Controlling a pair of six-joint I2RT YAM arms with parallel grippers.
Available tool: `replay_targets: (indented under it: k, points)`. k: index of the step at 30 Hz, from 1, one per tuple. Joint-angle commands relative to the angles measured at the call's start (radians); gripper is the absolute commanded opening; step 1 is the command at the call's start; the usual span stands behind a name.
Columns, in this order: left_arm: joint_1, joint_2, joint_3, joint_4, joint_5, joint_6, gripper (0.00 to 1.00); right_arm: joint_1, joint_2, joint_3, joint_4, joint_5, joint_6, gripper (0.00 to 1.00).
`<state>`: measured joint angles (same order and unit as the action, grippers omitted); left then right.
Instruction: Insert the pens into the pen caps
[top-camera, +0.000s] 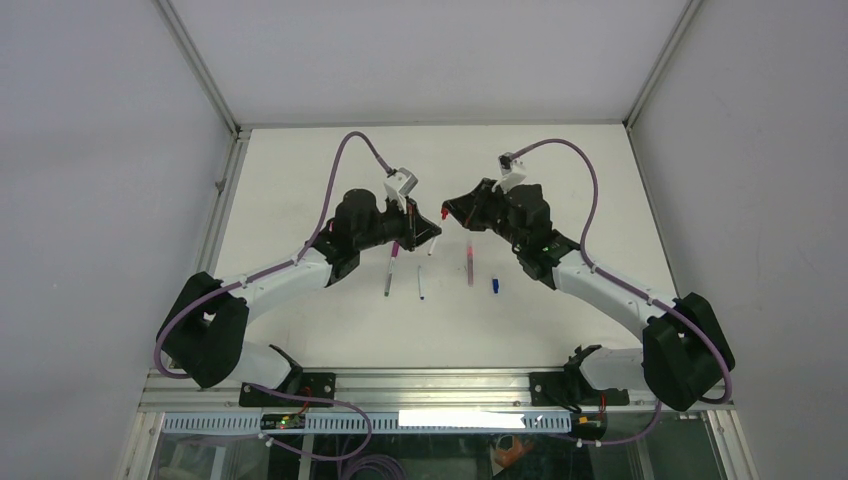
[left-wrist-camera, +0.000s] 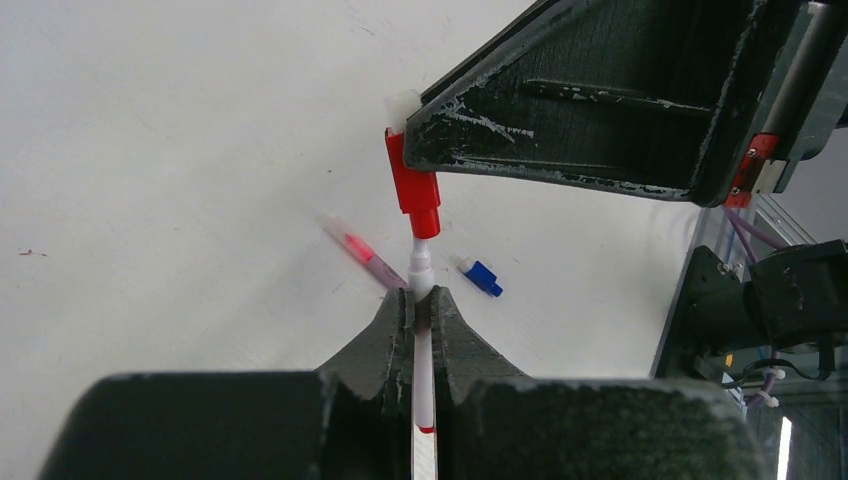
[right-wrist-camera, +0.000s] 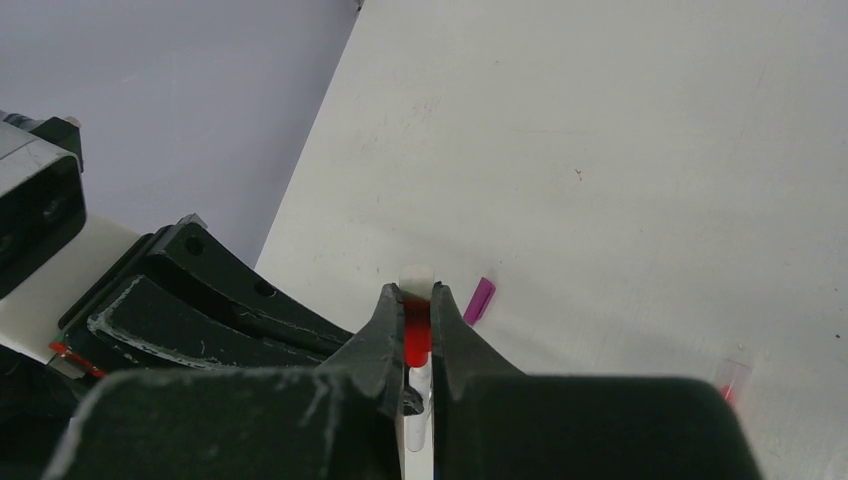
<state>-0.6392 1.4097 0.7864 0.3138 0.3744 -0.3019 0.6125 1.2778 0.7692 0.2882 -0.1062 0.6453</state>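
Top view: two black grippers meet tip to tip above the middle of a white worktop (top-camera: 300, 180). The left gripper (top-camera: 433, 236) is clamped on a white pen (top-camera: 432, 246), and the right gripper (top-camera: 446, 213) is clamped on a red cap (top-camera: 444, 213). Nearer the arm bases than the grippers, four things lie loose and apart from each other: a pink pen (top-camera: 392, 268), a second white pen (top-camera: 420, 283), a reddish pen (top-camera: 468, 265) and a blue cap (top-camera: 495, 285). The pens' long axes run roughly near to far.

Left wrist view: the left gripper's jaws are shut around the white pen. The pen's long axis runs straight out past the fingertips, and its tip meets the mouth of the slightly tilted red cap. The right gripper's dark finger fills the space above. Beyond the fingertips, the reddish pen lies left of the held pen and the blue cap lies right.

Right wrist view: the right gripper's jaws pinch the red cap, and the cap's white end pokes out beyond them. The left gripper's fingers crowd the left side. A magenta cap (right-wrist-camera: 479, 300) lies just right of the fingertips.
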Motion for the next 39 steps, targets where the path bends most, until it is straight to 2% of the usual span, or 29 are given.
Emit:
replay_targets:
  k: [1,20,27,32,39]
  points:
    - [0.015,-0.025,0.073,0.115,0.027,-0.016,0.00,0.023,0.006,-0.022,-0.009,-0.005,-0.022,0.00]
    - [0.015,-0.019,0.102,0.075,0.064,-0.018,0.00,0.027,0.037,-0.042,0.034,0.058,-0.057,0.00]
    - [0.016,-0.019,0.100,0.086,0.020,0.000,0.00,0.027,0.049,-0.033,0.023,0.017,-0.035,0.00]
    - [0.018,0.009,0.111,0.164,-0.053,0.013,0.00,0.028,0.045,-0.061,0.034,-0.001,0.019,0.00]
    - [0.018,0.107,0.213,0.260,-0.047,0.032,0.00,0.043,0.049,-0.076,0.048,-0.011,0.054,0.00]
